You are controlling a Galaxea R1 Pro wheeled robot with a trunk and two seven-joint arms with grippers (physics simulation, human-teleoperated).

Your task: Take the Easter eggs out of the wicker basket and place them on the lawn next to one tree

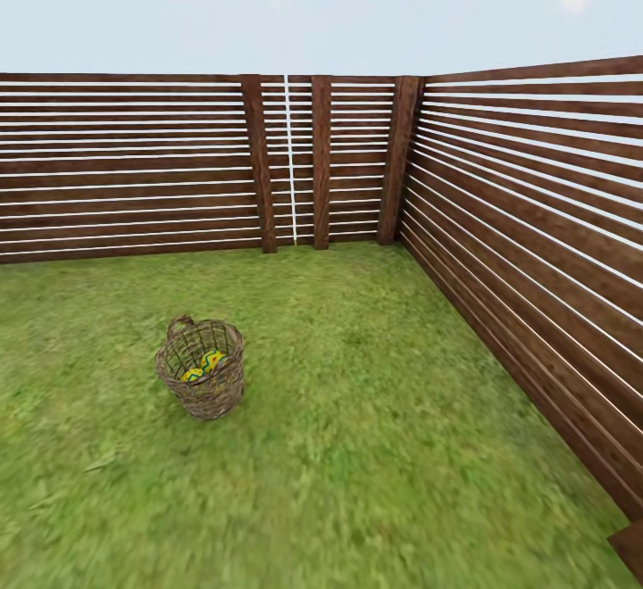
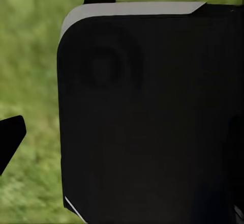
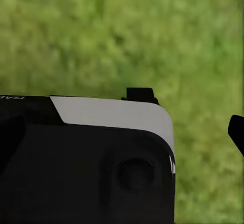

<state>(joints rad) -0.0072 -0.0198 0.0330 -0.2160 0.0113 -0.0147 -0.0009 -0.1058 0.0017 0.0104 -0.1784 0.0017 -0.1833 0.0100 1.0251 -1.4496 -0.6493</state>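
Down at the robot's own base, both wrist cameras look at blurry grass past a big black rounded body panel point(image 2: 152, 122) with a pale strip along its edge. The same sort of panel point(image 3: 86, 163) sits in the right wrist view. My guess is the arms are tucked in against the body for driving, which would explain why the cameras stare at the chassis. A dark sliver at the edge of each wrist view could be a fingertip, but it's too little to go on, so I can't tell whether the left pincer or the right pincer is wide or narrow.

A bit further out in the head view, the lawn point(image 1: 375, 446) stretches ahead, bright green and flat. The wicker basket point(image 1: 202, 368) stands upright on it, left of centre, well apart from the fence on both sides. It has a little loop handle at the rim on its far side. Through the open top I can see the Easter eggs point(image 1: 204, 364), yellow with blue-green zigzag, lying in the bottom. I can make out two for sure.

Beyond that, the slatted wooden fence point(image 1: 134, 170) runs across the back and down the right, meeting in a corner. There's sky above.

So nothing's been taken out yet, and the robot needs to roll closer before reaching in.
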